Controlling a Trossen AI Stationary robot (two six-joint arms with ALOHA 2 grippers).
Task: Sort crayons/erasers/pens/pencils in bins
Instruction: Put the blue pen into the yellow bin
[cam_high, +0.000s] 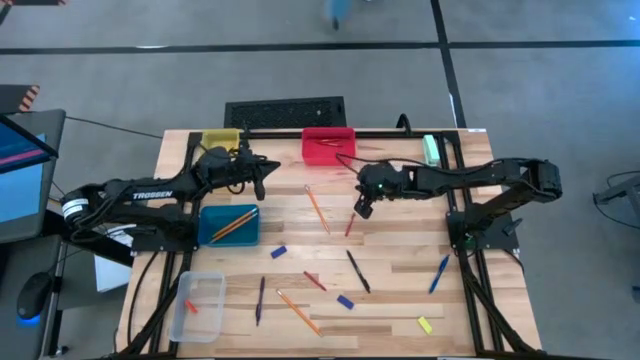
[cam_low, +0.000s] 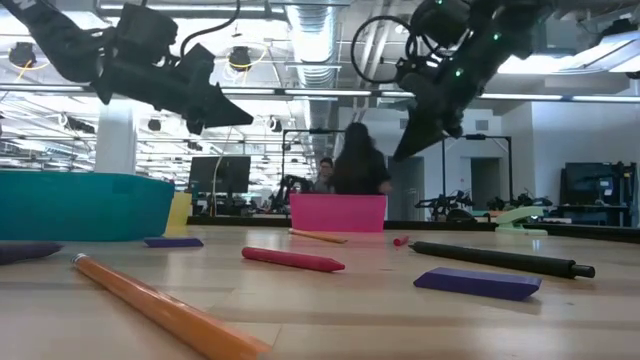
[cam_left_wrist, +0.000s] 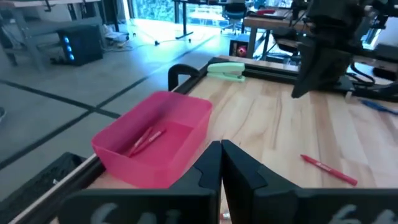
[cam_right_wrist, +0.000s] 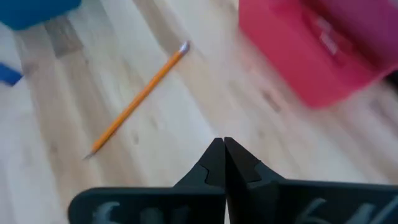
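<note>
Both hands are pinched empty, the left hand (cam_high: 262, 176) and right hand (cam_high: 362, 211) between picks; next, reopen the left hand by the bins.

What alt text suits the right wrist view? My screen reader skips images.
The right arm's shut, empty tool hovers over a wooden table, with an orange pencil lying ahead and a red bin off to one side.

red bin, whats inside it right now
The red bin holds two thin red crayons lying together on its floor. Its near wall hides the front strip of the floor.
</note>
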